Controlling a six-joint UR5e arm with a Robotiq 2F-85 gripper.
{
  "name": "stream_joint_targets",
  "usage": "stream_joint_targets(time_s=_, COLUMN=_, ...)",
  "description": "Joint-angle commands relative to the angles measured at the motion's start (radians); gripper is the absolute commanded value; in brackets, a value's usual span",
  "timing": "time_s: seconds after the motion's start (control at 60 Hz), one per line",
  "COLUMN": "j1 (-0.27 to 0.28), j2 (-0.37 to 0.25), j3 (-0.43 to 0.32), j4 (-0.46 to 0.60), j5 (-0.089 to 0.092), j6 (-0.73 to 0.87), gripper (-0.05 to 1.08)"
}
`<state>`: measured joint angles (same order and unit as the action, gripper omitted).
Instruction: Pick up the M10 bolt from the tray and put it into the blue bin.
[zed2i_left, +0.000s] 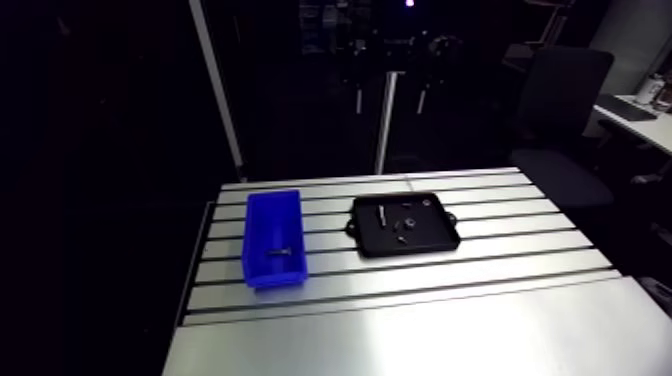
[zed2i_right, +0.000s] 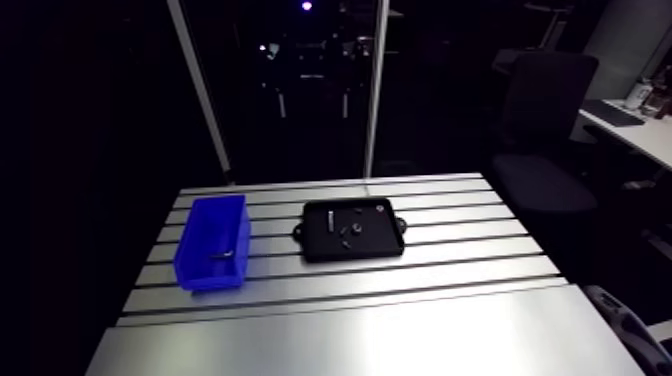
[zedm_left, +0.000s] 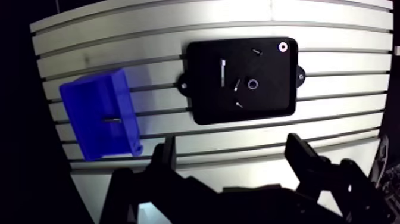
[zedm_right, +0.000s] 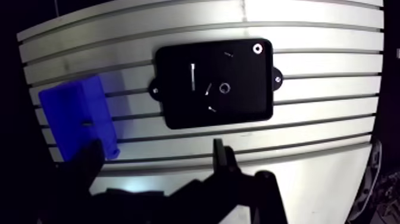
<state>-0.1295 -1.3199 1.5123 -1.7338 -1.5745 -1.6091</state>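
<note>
Only wrist view shows tool: fingers spread, empty. Bolt lies in bin, ahead-left of tool; tray right of bin.

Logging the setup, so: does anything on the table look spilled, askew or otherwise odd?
Nothing is spilled or damaged. The black tray sits square to the slots of the table, with its small parts all inside. One thing to note: a small dark bolt-like piece already lies in the blue bin.
</note>
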Motion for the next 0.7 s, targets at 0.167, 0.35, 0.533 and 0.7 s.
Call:
stream_joint_targets(time_s=0.167, j1=-0.002, j2=0.027, j3=0.058, j4=-0.073, j5=-0.001, j6=-0.001, gripper=0.01)
stream_joint_targets(time_s=0.35, j1=-0.018, j2=0.035, j3=0.097, j4=-0.128, j5=0.001, j6=-0.004, gripper=0.01)
stream_joint_targets(time_s=0.533, j1=-0.018, j2=0.048, j3=0.121, j4=-0.165, j5=0.000, j6=-0.031, gripper=0.01)
stream_joint_targets(time_s=0.7, j1=-0.020, j2=0.058, j3=0.143, j4=-0.172, j5=0.000, j6=-0.040, gripper=0.01)
